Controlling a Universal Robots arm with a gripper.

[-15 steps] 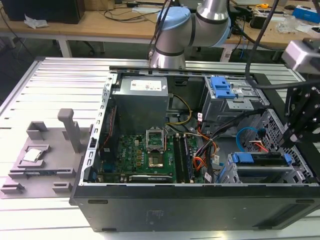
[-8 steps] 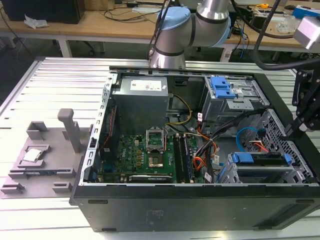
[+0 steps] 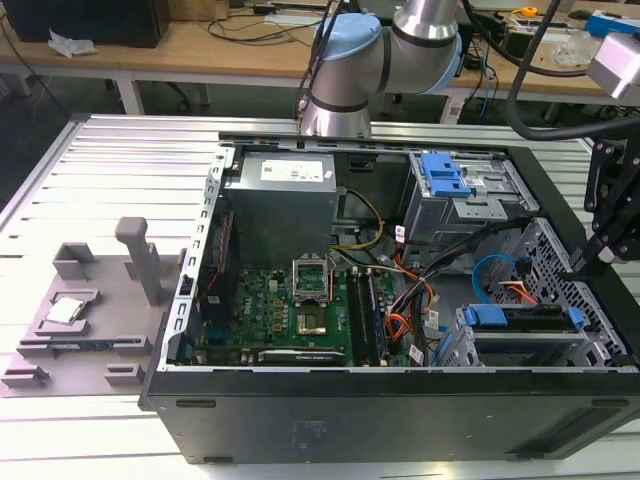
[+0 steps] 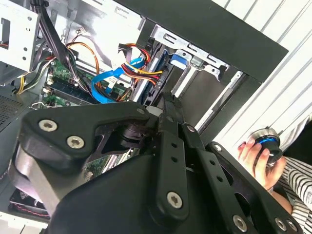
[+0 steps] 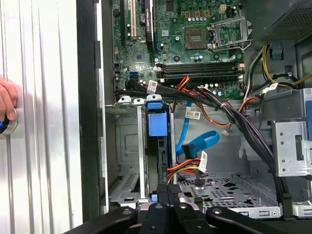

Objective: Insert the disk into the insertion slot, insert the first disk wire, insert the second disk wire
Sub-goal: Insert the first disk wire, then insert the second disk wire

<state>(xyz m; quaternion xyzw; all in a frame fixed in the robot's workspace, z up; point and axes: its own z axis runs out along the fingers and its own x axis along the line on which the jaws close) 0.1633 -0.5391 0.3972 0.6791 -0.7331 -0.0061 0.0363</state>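
Observation:
The disk (image 3: pixel 518 318) in its blue carrier sits inside the insertion slot (image 3: pixel 597 318), the low perforated cage at the exterior view's right. In the first wrist view the disk (image 5: pixel 157 146) is edge-on in the slot (image 5: pixel 126 146). My gripper (image 5: pixel 168 189) hangs just above the disk's rear edge with its fingers together and nothing between them; it is also in the exterior view (image 3: pixel 582 262). The first disk wire (image 5: pixel 187 169), red and orange leads, reaches the disk's edge. The second disk wire (image 5: pixel 197 141), light blue, loops beside it. Whether either plug is seated I cannot tell.
A taller grey cage with a blue latch (image 3: pixel 446 180) stands behind the slot. Black cable bundles (image 5: pixel 234 117) cross above the motherboard (image 3: pixel 280 315). A person's hand (image 4: pixel 257 152) rests on a round knob outside the case wall. A grey fixture (image 3: pixel 90 310) lies at the exterior view's left.

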